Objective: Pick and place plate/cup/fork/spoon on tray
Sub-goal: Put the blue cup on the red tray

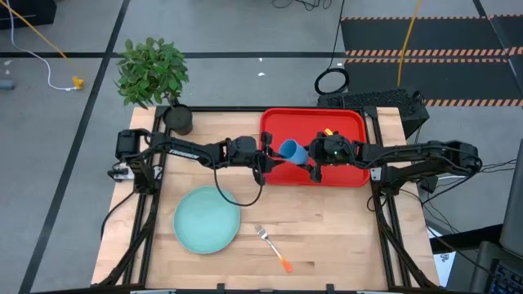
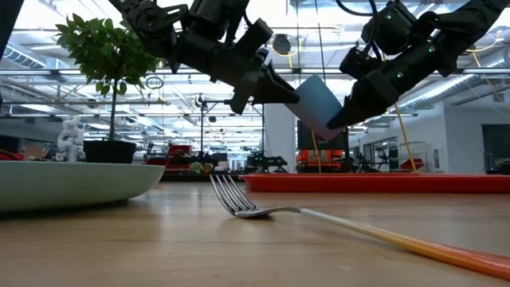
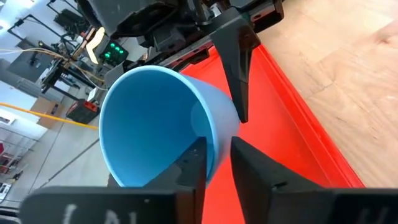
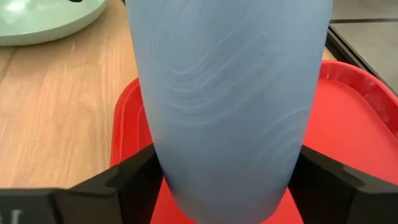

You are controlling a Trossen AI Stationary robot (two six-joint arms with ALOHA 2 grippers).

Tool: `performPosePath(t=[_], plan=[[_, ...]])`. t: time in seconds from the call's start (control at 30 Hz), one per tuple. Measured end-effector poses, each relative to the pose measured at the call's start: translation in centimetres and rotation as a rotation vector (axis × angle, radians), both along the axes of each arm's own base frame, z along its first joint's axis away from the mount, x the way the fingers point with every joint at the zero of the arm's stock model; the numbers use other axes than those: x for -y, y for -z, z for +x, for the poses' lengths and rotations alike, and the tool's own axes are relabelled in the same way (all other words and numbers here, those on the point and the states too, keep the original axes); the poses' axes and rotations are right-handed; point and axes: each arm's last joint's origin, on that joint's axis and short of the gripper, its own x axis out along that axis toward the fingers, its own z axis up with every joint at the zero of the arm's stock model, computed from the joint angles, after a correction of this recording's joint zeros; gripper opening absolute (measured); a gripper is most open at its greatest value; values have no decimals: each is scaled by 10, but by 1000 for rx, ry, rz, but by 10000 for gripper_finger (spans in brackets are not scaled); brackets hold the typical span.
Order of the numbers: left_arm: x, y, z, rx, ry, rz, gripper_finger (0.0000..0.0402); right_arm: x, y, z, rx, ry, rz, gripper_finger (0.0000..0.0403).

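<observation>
The large bright red rectangular plastic tray [image 1: 351, 167] lies at the far middle of the pale wooden table [image 1: 343, 229]; something small and orange-tipped rests near its far edge, possibly the spoon, though the overhead view is too coarse to be sure. The large round pale teal plate [image 1: 206, 219] sits on bare wood well short of the tray, not yet placed. The small bright blue cylindrical cup [image 1: 292, 151] hangs tilted in the air over the tray's near-left part, held between my two arms. My right gripper [image 1: 315, 169] clasps its body with fingers spread wide; my left gripper [image 1: 263, 166] has its fingers pinched on the rim, one inside and one outside. The small silver fork with an orange handle end [image 1: 273, 248] lies on the wood beside the plate, untouched. By my judgement the cup is mid-handover, with plate and fork remaining.
</observation>
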Motion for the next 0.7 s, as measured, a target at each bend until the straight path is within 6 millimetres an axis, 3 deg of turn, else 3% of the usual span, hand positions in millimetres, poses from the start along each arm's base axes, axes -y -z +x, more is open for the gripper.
performPosePath(t=[0.27,0.5,0.7], plan=[[-3,1,-1,-9,3,6,11,0,-5,0,34,12,-12,317],[-4,2,-1,-23,-4,17,20,-3,-20,-12,77,8,-17,338],[-4,1,-1,-22,-10,18,7,-10,-31,-37,41,19,8,347]])
